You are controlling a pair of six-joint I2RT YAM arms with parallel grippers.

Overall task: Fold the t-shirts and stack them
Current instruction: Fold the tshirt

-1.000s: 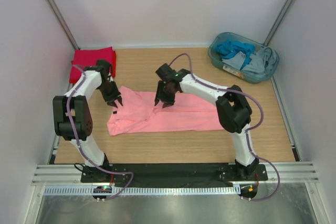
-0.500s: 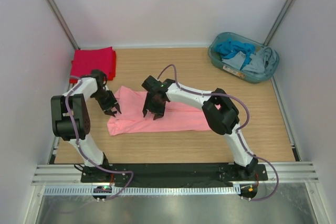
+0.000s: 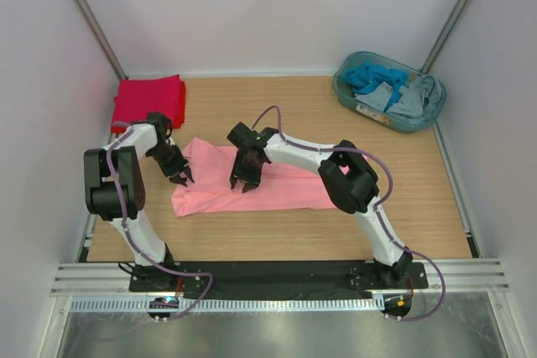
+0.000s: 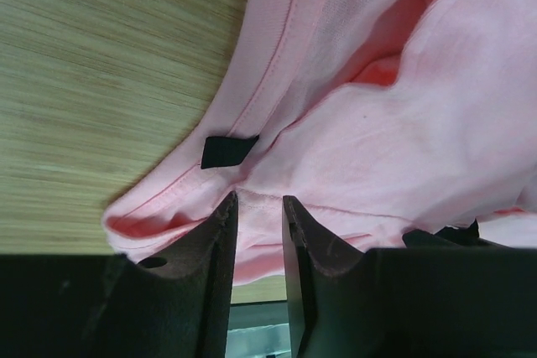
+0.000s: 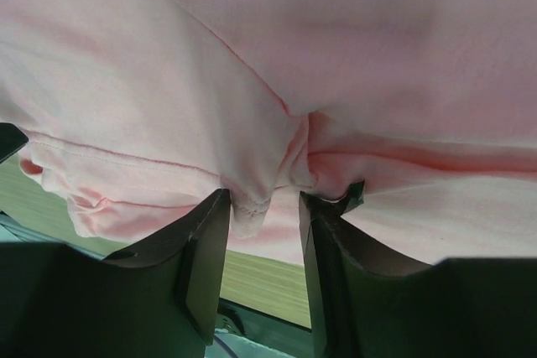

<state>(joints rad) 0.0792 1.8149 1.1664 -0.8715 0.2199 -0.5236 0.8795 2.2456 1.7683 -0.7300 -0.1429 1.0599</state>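
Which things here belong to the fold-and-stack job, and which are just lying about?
Job:
pink t-shirt, partly folded
red t-shirt, folded, far left corner

Lying about:
teal basket, far right corner
blue and grey clothes heaped inside it

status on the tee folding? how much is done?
Done: red tee lies folded at the far left corner. In hand: pink tee lies as a long strip mid-table, with the left gripper and right gripper each part open at its cloth near the left end. Left: finish folding the pink tee and stack it with the red one. More clothes sit in the basket, far right.
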